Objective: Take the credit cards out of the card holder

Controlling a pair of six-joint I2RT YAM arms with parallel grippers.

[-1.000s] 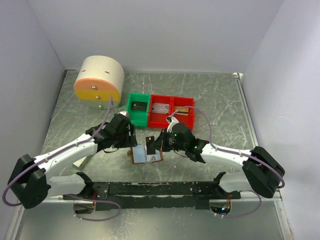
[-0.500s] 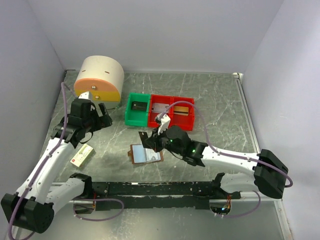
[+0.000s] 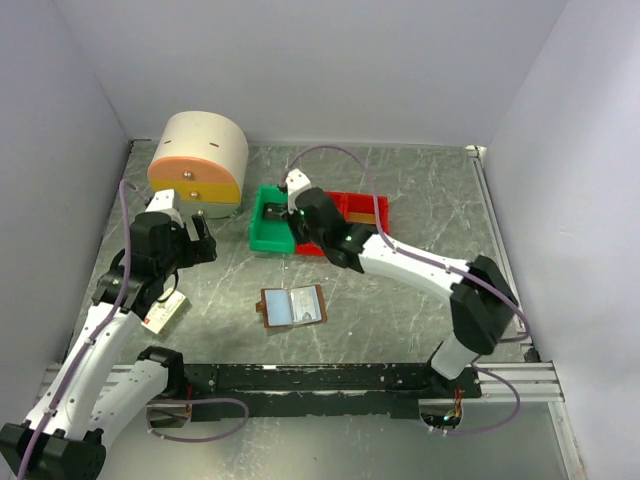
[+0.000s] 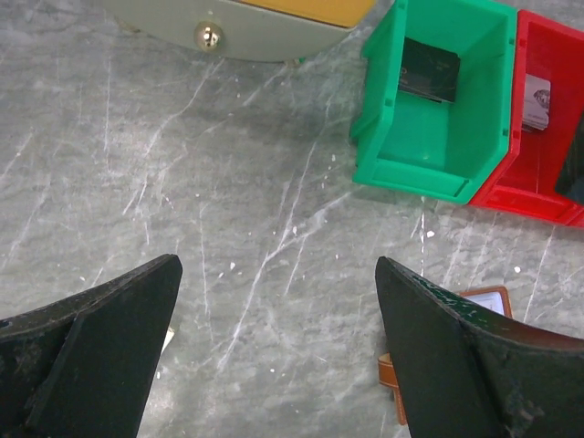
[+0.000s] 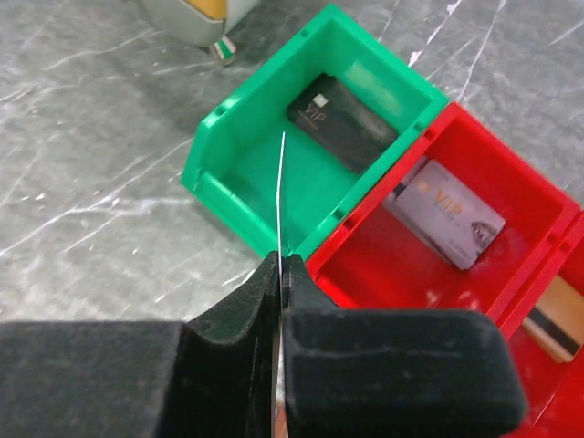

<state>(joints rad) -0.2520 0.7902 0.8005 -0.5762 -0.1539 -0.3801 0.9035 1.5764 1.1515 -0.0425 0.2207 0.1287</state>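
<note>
The brown bifold card holder (image 3: 292, 307) lies open, flat on the grey marbled counter (image 3: 430, 290), pale-blue panels up. The right fingers (image 5: 228, 315) pinch a thin card (image 5: 280, 182) edge-on above the boxy green plastic bin (image 5: 251, 173). The left fingers (image 4: 91, 338) are spread wide, holding nothing.
</note>
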